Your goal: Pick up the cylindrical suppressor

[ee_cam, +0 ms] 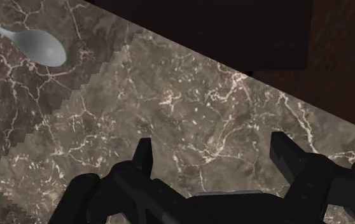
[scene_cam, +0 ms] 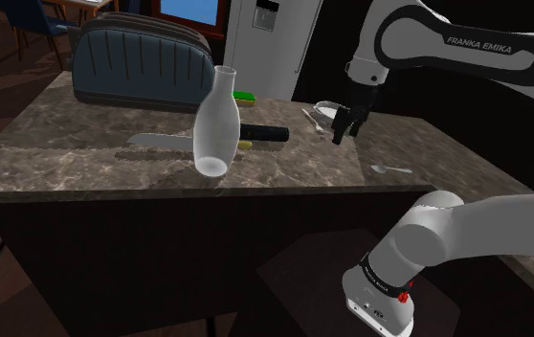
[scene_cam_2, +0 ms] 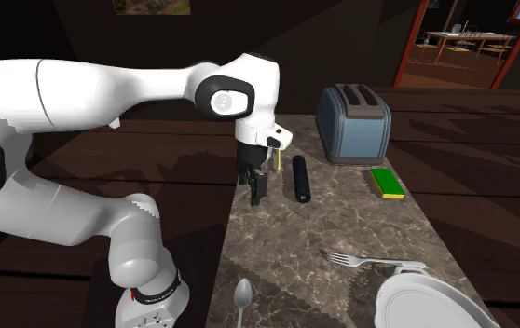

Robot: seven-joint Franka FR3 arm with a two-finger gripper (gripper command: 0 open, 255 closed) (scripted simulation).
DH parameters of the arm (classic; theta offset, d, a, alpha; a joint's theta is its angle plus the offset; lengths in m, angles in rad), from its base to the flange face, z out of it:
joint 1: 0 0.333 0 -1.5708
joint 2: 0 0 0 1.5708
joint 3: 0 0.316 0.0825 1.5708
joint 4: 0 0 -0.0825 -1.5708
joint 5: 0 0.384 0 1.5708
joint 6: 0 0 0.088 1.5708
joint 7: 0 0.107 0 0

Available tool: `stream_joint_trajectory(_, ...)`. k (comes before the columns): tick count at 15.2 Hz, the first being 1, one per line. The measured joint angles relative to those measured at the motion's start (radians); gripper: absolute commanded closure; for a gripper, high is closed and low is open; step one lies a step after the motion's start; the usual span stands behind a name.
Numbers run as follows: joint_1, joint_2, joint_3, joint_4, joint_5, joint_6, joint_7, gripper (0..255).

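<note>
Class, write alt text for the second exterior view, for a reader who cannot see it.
A white arm holds its black gripper over a marbled counter, beside a black cylinder lying flat. Behind are a blue-grey toaster and green sponge; nearer, a fork, plate and spoon.

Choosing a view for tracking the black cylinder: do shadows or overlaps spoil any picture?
Shoulder view: dim, and a pale bottle covers part of the black cylinder. Second exterior view: the cylinder lies plain on the lit counter. Wrist view: a jagged, stair-stepped shadow edge crosses the counter near the spoon.
</note>
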Motion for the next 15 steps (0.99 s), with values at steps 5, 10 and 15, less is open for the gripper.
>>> stream_joint_trajectory(5,0.04,0.101,-0.025,0.033,-0.016,0.091,-0.114,0)
stream_joint_trajectory(10,0.1,0.262,-0.062,0.105,-0.028,0.22,-0.313,0)
stream_joint_trajectory(15,0.164,0.42,-0.073,0.199,-0.013,0.324,-0.501,0)
